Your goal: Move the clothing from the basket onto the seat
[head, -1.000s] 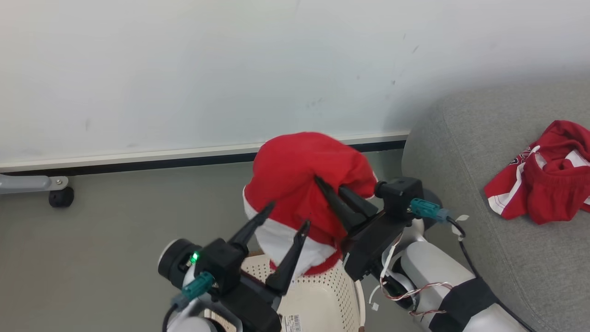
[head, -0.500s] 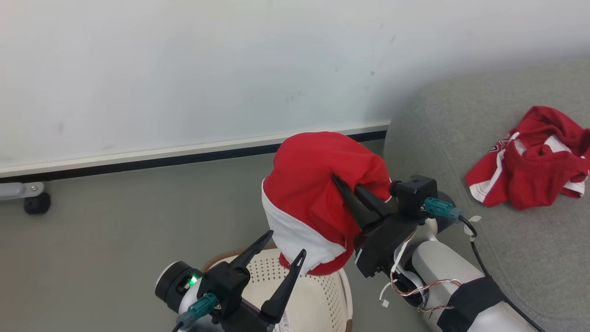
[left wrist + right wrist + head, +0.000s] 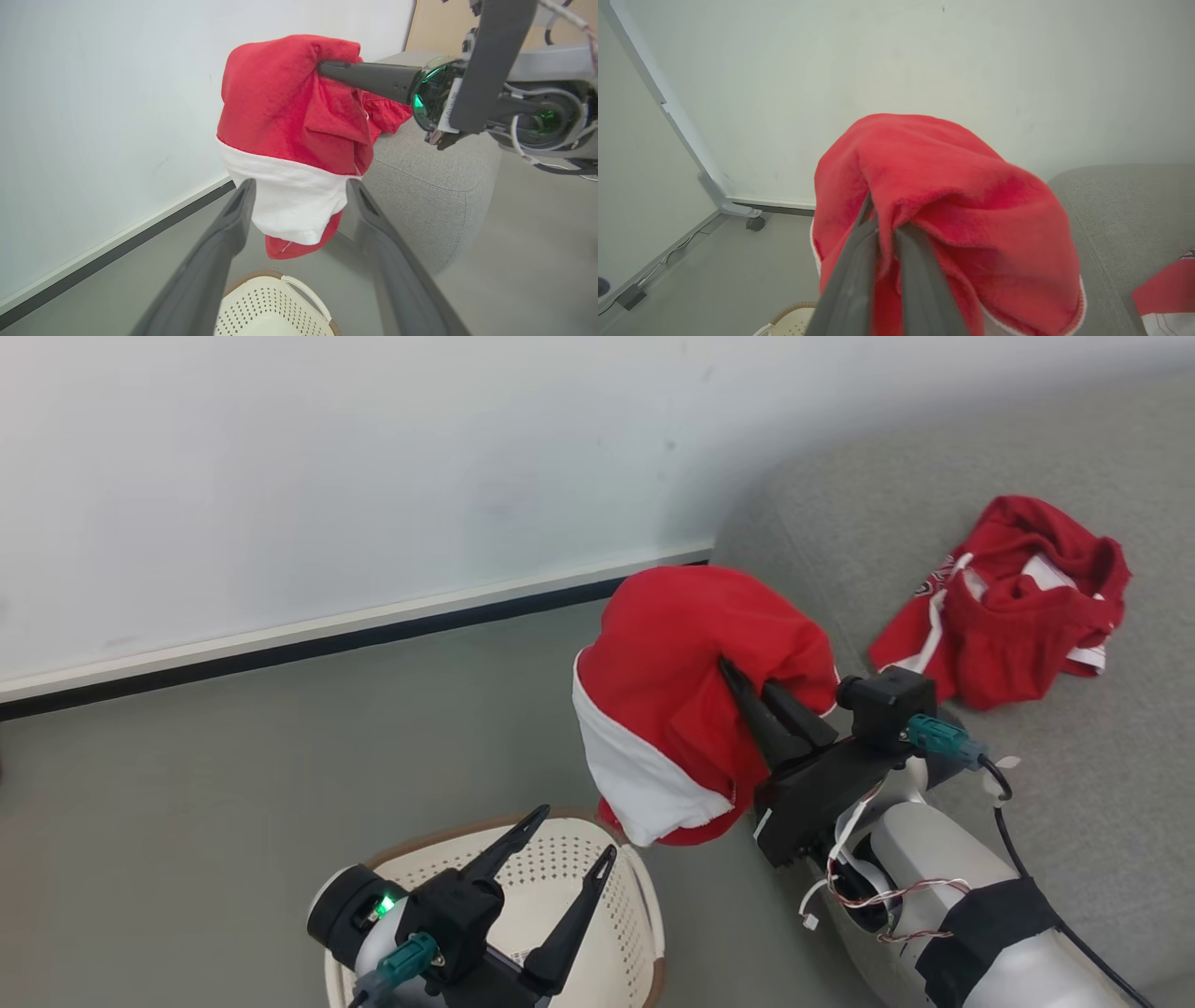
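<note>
Two garments, head view, held garment clamped by right gripper between basket and seat, second garment on seat, left gripper wide, empty, over basket, left wrist view, fingers spread, right wrist view, fingers pinching cloth.

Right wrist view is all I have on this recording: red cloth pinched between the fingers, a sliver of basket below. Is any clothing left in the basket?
Observer: In the head view, the part of the basket that shows holds no clothing; the left gripper hides the rest.
Operator: What is that gripper doing?
Observer: It hangs open above the basket, holding nothing.
Operator: And the red scrap at my lower right?
Observer: A second garment, crumpled, lying on the seat, apart from the held garment in the right gripper.
</note>
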